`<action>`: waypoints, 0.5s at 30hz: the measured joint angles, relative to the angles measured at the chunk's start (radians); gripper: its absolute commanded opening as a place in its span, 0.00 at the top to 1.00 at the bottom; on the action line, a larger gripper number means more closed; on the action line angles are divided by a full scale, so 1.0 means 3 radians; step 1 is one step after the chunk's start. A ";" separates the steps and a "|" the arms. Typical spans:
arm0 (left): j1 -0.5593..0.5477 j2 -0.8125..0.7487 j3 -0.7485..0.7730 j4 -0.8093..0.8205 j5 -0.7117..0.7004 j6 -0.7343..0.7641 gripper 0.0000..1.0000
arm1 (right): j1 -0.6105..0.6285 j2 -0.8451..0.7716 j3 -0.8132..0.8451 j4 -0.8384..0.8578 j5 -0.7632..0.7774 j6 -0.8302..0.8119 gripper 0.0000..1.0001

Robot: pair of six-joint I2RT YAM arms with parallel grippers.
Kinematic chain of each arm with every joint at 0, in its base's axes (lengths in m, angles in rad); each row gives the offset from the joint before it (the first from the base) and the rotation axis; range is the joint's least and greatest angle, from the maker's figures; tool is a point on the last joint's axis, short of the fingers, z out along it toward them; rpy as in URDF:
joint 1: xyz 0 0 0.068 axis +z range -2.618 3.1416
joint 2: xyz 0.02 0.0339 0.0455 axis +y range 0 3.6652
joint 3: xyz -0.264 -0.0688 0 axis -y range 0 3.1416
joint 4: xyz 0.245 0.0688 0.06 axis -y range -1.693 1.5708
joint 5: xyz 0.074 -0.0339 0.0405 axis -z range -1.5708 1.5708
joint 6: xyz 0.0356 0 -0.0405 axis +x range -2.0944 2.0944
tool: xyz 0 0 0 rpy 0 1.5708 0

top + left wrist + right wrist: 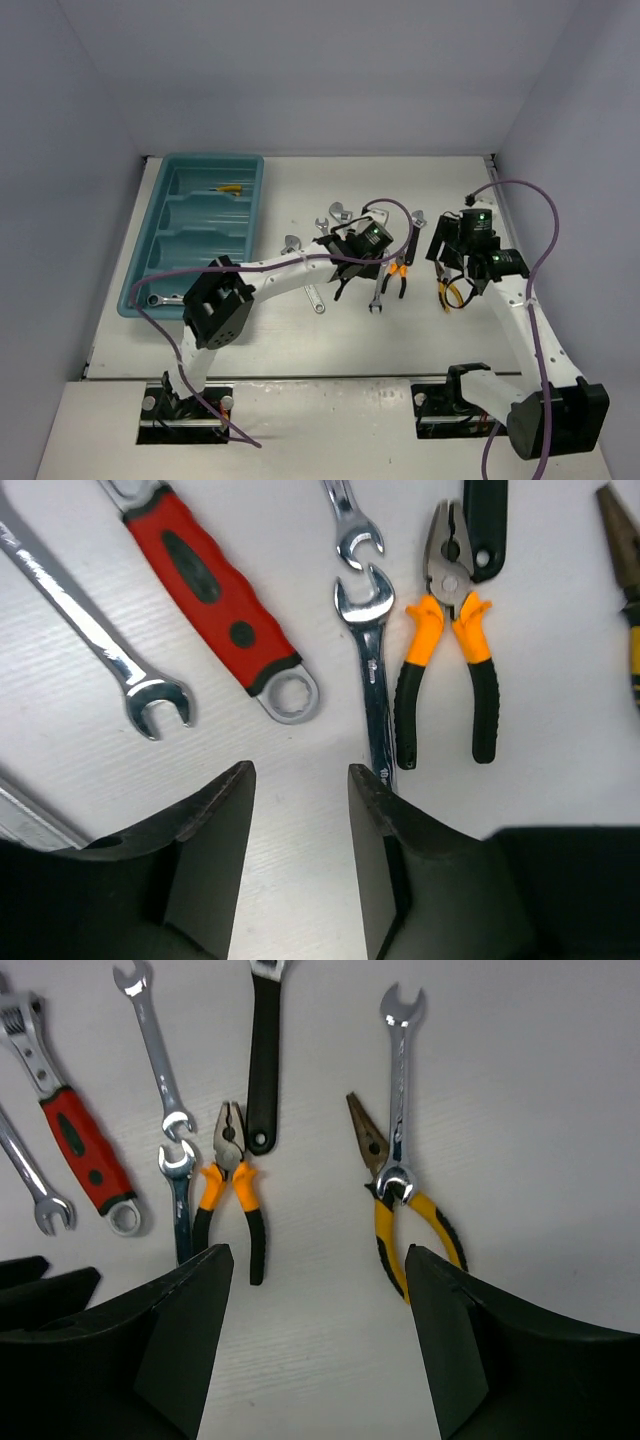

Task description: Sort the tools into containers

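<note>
Black jaws of the left gripper [300, 776] are standing apart, holding nothing, hanging by the near end of a steel wrench [374, 690]. The right gripper [318, 1255] is gaping wide and empty too, hovering over the yellow pliers [387, 1240]. The tools are lying loose, side by side, on the white table [320, 185]. The wrench is looking hard, heavy and slippery, so I am thinking a pinch across its thin middle bar is best. Farther off, on the left, the blue tray [212, 160] is waiting with two small tools lying in it.
</note>
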 measured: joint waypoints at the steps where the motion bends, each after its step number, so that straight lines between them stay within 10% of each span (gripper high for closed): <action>1: 0.0021 -0.0085 -0.0047 0.0007 -0.0009 -0.0001 0.58 | 0.0010 0.0075 -0.0044 0.0005 -0.0058 0.0016 0.35; 15: 0.0252 -0.0972 -0.0809 -0.0073 0.0009 0.0003 0.53 | 0.0549 0.0851 -0.0487 0.0335 -0.0217 0.0305 0.47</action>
